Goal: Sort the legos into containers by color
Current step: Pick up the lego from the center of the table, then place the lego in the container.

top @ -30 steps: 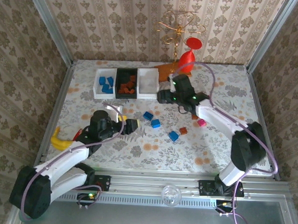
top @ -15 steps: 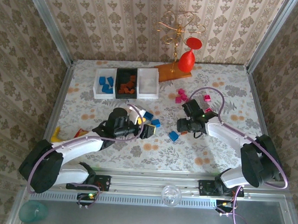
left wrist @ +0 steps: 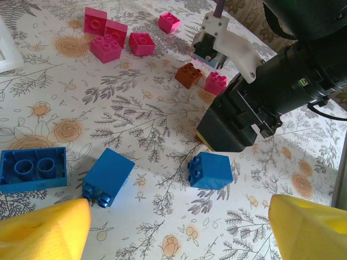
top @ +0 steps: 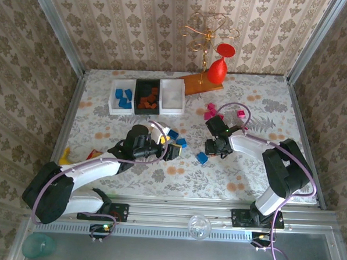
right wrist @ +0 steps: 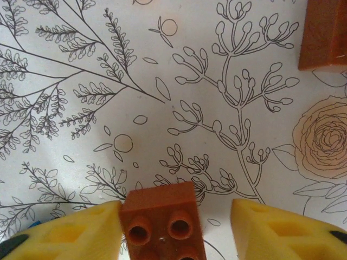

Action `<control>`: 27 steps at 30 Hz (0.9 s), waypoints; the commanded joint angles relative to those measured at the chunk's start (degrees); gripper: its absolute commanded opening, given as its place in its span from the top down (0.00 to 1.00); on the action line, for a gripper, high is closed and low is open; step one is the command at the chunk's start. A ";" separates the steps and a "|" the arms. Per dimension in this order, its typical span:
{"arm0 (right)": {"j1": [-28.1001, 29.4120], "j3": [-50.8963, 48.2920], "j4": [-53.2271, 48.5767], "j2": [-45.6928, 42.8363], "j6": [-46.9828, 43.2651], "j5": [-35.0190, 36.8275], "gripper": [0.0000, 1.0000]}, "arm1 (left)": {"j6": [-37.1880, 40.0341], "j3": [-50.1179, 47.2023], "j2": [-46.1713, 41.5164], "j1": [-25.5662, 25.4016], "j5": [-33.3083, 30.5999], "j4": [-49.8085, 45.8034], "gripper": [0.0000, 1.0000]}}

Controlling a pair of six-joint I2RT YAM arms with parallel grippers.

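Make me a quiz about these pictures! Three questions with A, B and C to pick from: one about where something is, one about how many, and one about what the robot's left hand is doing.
1. Where in its row is the black bin?
A. at the left end
B. in the middle
C. at the right end

2. How many blue bricks lie loose on the table?
A. one
B. three
C. five

3. How is the left gripper?
A. wide open
B. shut on a brick
C. shut on nothing

Answers:
1. B, a white bin stands on each side of it.
2. B, the left wrist view shows three on the cloth, and the top view agrees.
3. A, its jaws stand far apart with nothing held between them.
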 commanded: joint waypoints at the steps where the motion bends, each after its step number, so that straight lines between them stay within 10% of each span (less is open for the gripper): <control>1: -0.56 -0.95 -0.53 -0.51 0.17 -1.18 0.48 | 1.78 1.51 -0.96 -0.18 -0.99 -0.16 0.14; 19: -0.45 -3.44 7.84 -9.05 -0.09 -7.48 0.69 | -0.42 -0.15 -2.82 0.34 -10.57 -1.85 0.13; 27: 4.68 0.49 29.69 -9.83 5.33 -14.77 0.71 | -8.60 -3.57 -11.93 11.13 -14.75 -2.78 0.11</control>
